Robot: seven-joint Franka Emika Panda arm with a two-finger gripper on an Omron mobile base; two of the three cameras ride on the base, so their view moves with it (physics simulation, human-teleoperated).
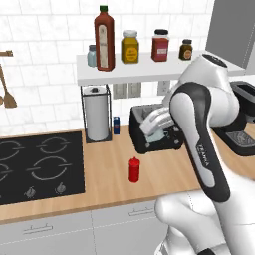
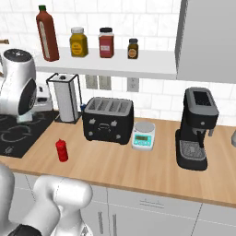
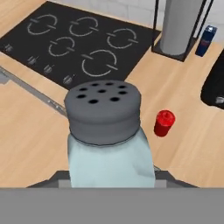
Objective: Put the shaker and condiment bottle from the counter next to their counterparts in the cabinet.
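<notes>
I'm seeing the condiment bottle (image 1: 134, 170) standing on the table (image 1: 109, 169), in front of the toaster (image 1: 155, 130) and right of the stovetop (image 1: 40, 165); the shaker (image 3: 109, 135) is hanging above, the cabinet (image 1: 129, 71) overhead

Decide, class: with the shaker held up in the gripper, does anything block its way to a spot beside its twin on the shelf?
Nothing visible does. The shaker is already lifted off the counter, and the twin shaker stands at the shelf's left end, with the tall sauce bottle on one side and open air on the other.

Shelf (image 1: 149, 72) bare at right end, sauce bottle (image 1: 104, 37) and jars (image 1: 130, 47) crowding the rest
</notes>
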